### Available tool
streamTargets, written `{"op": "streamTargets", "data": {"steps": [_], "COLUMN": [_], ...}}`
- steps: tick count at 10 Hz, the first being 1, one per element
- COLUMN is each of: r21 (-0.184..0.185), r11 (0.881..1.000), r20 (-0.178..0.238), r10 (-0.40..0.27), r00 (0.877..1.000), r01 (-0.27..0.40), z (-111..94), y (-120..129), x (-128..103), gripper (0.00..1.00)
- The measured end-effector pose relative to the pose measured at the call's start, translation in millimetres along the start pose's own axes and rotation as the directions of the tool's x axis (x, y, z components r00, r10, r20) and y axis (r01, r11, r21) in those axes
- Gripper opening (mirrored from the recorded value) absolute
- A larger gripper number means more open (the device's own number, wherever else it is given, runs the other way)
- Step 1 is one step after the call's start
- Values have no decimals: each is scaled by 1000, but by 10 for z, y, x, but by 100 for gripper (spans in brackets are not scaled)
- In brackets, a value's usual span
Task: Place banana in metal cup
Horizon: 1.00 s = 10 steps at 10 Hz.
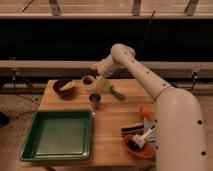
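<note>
In the camera view, the gripper [96, 68] is held over the back edge of the table [110, 125], just above the white cup [88, 81]. Its fingers are spread wide and nothing is held. The banana [69, 86] is seen in the brown bowl [60, 90] near the back left corner. The metal cup [95, 99] is set upright in front of the white cup.

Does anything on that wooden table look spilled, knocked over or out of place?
Nothing stands out. The dark grey metal cup and cream-white cup stand upright, the pale yellow banana rests in the dark brown bowl, and the gripper hovers near the cream-white cup, empty.
</note>
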Motion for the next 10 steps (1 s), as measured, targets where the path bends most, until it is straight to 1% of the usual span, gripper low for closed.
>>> {"op": "streamTargets", "data": {"steps": [1,2,3,5,9,10], "r21": [-6,-15,-25,-41,-60,-64], "r11": [1000,1000,1000,999,995,994], "r20": [6,17,24,30,0,-7], "r10": [-1,-6,-12,-25,-75,-83], "r00": [1000,1000,1000,999,997,997], "r01": [1,6,12,26,75,83], "z": [90,255,384,593,984,1052], "y": [-9,-25,-22,-5,-43,-61], "x": [-78,-227,-314,-410,-553,-570], "gripper": [80,80,80,80,80,80]}}
